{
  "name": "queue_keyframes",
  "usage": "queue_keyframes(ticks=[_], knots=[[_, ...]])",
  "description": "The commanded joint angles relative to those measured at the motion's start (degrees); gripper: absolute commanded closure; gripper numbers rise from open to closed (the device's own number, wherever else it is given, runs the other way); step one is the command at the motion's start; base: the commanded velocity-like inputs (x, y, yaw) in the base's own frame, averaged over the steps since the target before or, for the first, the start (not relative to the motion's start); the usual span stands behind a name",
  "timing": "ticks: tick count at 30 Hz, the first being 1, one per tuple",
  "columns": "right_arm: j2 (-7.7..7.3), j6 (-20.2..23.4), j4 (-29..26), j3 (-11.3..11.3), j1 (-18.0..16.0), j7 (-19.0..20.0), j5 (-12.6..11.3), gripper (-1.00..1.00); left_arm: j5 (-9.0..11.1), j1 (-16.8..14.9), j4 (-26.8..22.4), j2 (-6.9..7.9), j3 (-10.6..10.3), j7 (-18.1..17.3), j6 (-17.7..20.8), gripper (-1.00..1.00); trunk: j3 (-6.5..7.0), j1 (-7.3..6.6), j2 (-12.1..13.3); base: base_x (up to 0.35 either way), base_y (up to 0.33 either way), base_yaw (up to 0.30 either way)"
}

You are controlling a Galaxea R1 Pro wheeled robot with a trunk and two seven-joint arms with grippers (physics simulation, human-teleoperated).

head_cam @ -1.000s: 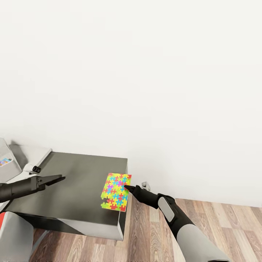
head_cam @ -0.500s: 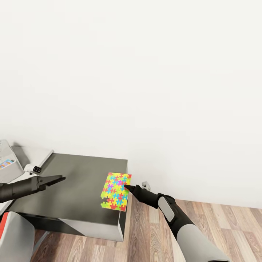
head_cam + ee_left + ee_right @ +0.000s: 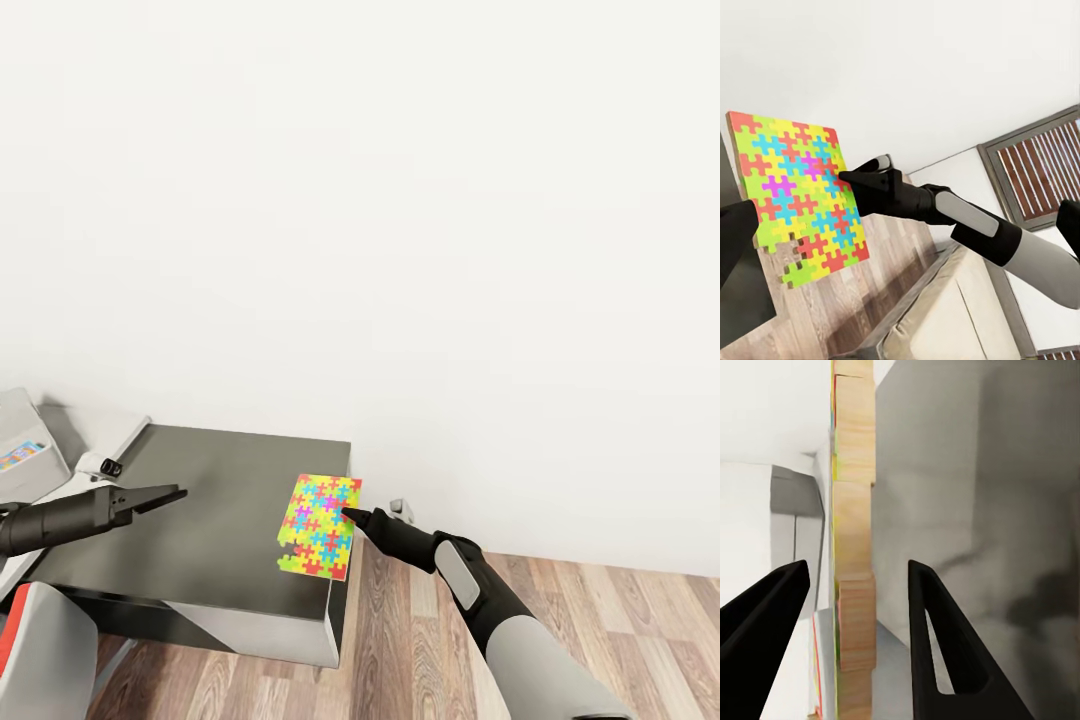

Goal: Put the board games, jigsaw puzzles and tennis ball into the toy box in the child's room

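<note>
A jigsaw puzzle of yellow, green, pink and blue pieces hangs upright over the right edge of the dark grey cabinet. My right gripper is shut on its edge. In the right wrist view the puzzle runs edge-on between the two fingers. The left wrist view has the puzzle's printed face and the right gripper on it. My left gripper hovers open and empty over the cabinet's left part. The toy box peeks in at the far left on the pale table, with a printed cover inside.
A bare white wall rises right behind the cabinet. Wood-plank floor lies to its right and front. A grey and red seat-like object sits at the lower left. A small white device lies on the table edge. The beige bed is in the left wrist view.
The view has shifted a little, bringing the toy box further in at the left. My left gripper has edged slightly right. The right gripper and puzzle hold still.
</note>
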Motion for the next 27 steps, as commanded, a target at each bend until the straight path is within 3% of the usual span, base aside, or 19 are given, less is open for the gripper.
queue_keyframes(ticks=[1, 27], knots=[[-0.02, 0.38, 0.0, -0.02, -0.05, -0.08, -0.43, 1.0, -0.05, -0.04, -0.01, 0.04, -0.02, -0.24, 0.61, -1.0, -0.1, 0.03, -0.11, 0.0, 0.0, 0.001], [-0.05, 0.38, -0.03, -0.73, -0.03, 0.1, -0.43, 1.0, -0.13, -0.03, -0.01, 0.0, -0.02, -0.24, 0.61, -1.0, 0.37, 0.03, -0.11, 0.0, 0.0, 0.0]])
